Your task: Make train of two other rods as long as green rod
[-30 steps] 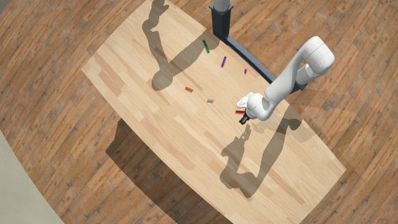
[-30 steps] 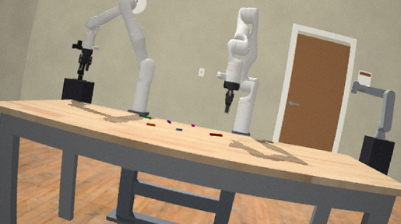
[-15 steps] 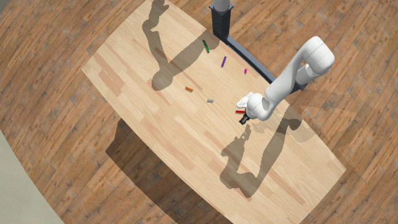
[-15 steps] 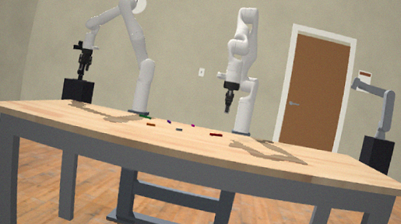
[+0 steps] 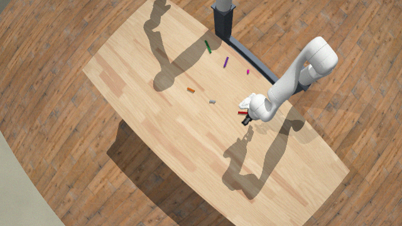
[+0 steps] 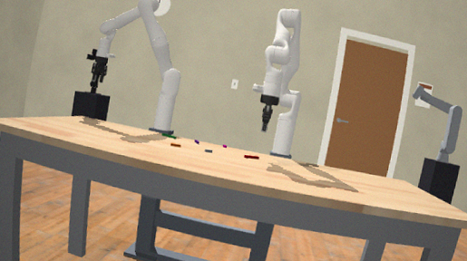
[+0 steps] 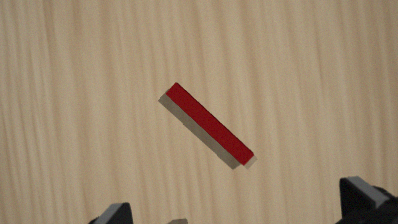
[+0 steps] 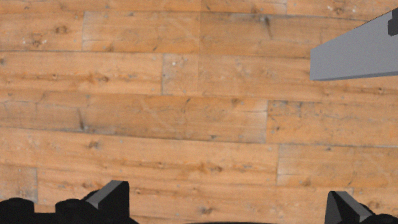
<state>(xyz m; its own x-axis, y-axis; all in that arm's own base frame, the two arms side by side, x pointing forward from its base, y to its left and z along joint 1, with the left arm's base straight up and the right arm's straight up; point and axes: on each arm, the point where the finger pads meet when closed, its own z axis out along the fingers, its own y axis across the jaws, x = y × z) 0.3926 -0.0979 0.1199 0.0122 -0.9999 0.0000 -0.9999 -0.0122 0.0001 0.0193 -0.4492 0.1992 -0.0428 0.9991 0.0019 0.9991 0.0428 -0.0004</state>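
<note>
Slim red rod (image 5: pixel 242 112) (image 6: pixel 251 157) (image 7: pixel 210 124) flat on pale wooden counter (image 5: pixel 176 138) (image 6: pixel 227 173), partly hidden by left arm from top. Short grey rod (image 5: pixel 212 102) (image 6: pixel 209 151) and orange rod (image 5: pixel 191 90) (image 6: pixel 175 145) lie apart. Green rod (image 5: pixel 208 46) (image 6: pixel 169 136), purple rod (image 5: pixel 226 62) (image 6: pixel 196 142), small magenta rod (image 5: pixel 248 71) (image 6: pixel 225 146) separate, near arm-side edge; no train. Left pincer (image 5: pixel 245 122) (image 6: pixel 264 130) (image 7: pixel 240 207) points down above counter, fingers apart, nothing held. Right pincer (image 6: pixel 94 90) (image 8: pixel 227 202) points down over floor, fingers apart.
</note>
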